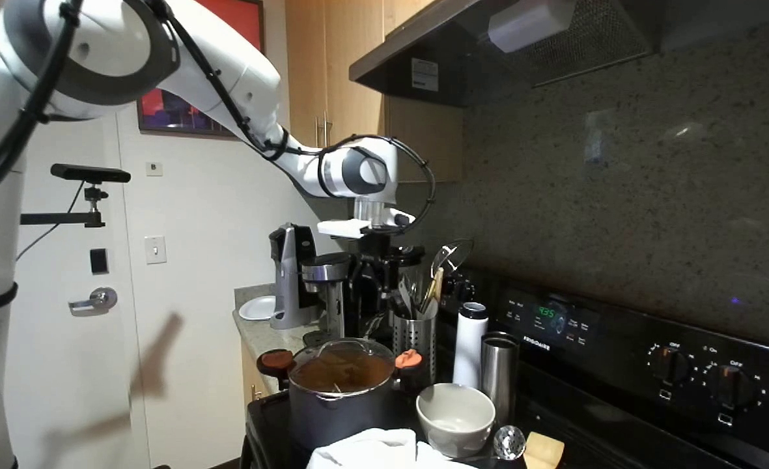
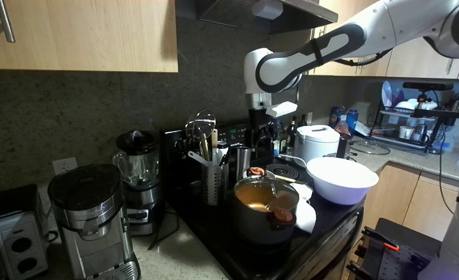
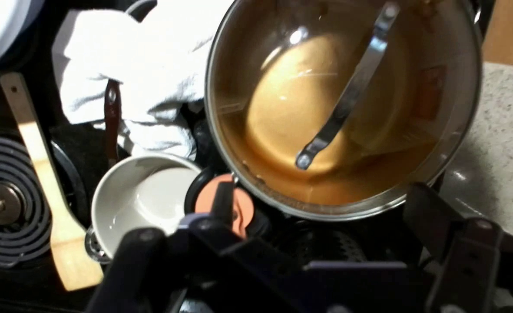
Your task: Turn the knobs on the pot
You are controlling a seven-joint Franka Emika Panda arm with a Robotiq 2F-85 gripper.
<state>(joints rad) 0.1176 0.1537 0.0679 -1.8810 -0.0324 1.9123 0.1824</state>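
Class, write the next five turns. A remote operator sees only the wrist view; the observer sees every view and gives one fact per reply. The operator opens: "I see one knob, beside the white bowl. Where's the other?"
Observer: The other knob is on the opposite side of the pot, shown in both exterior views.
Operator: Is my gripper touching the visible knob?
Observer: No; in an exterior view it hangs higher, with a gap between them.
Operator: Anything overhead?
Observer: Yes, the hood, higher than the gripper in both exterior views.
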